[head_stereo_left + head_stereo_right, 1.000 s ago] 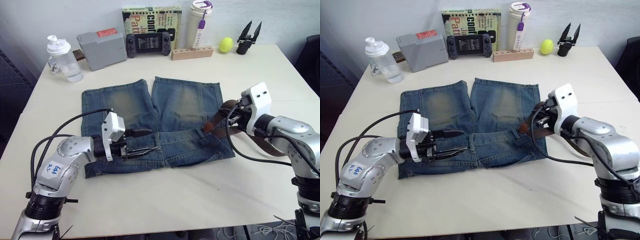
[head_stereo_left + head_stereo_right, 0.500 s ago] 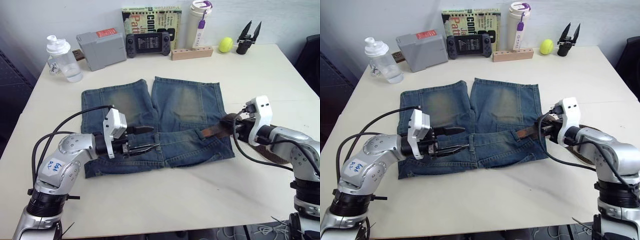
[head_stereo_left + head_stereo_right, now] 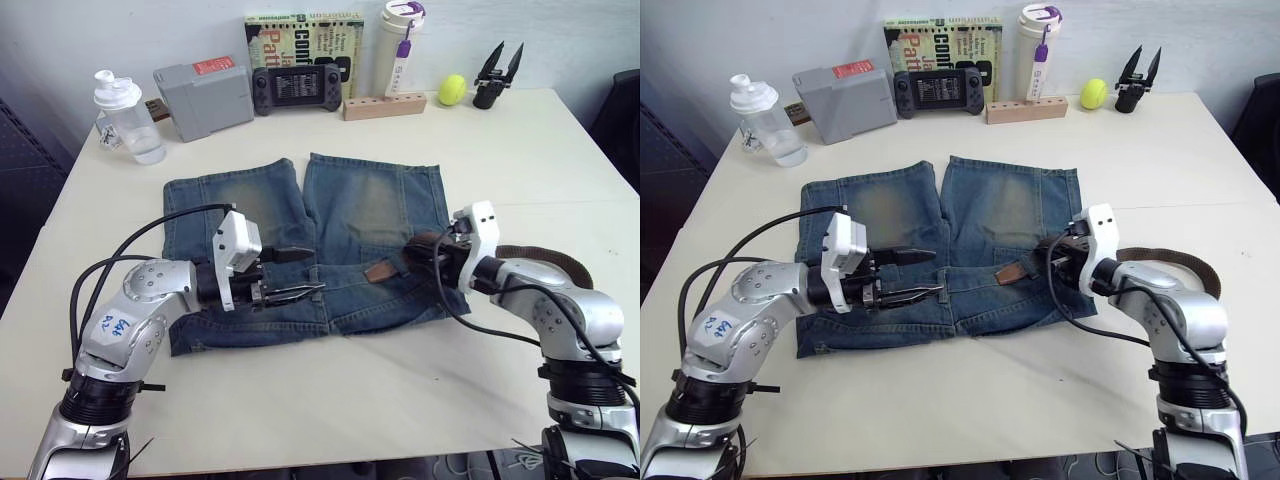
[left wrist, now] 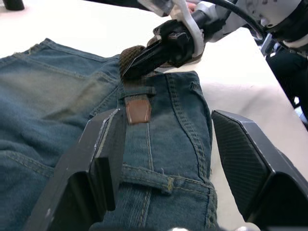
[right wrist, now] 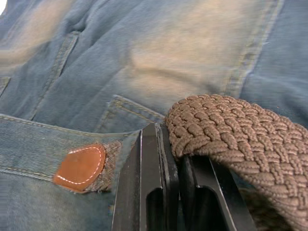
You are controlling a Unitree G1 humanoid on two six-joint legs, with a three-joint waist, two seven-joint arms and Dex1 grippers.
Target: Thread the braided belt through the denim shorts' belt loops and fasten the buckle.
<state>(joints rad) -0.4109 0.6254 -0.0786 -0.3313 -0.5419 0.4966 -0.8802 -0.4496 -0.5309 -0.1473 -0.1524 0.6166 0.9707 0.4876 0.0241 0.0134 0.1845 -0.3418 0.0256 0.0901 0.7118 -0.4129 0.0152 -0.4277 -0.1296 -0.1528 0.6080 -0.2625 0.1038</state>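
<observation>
The denim shorts [image 3: 340, 215] lie flat on the table, waistband toward me. My right gripper [image 3: 428, 256] is shut on the braided belt [image 5: 231, 139] at the waistband's right part. The belt's brown leather tip [image 4: 138, 109] pokes out from under a belt loop [image 4: 137, 90] and lies on the waistband, pointing at my left gripper. The rest of the belt [image 3: 545, 255] curves back on the table behind my right arm. Over the waistband's middle hovers my left gripper [image 3: 305, 273], open and a short way from the tip. The buckle is out of view.
Along the table's far edge stand a clear bottle [image 3: 125, 115], a grey box [image 3: 205, 95], a game console [image 3: 300, 88], a book [image 3: 300, 35], a white tumbler [image 3: 400, 45], a wooden block [image 3: 385, 105], a yellow-green ball [image 3: 452, 90] and a black two-pronged tool [image 3: 495, 75].
My right gripper has moved left along the waistband, pushing the belt tip under the loop toward my left gripper. The left gripper has shifted slightly right.
</observation>
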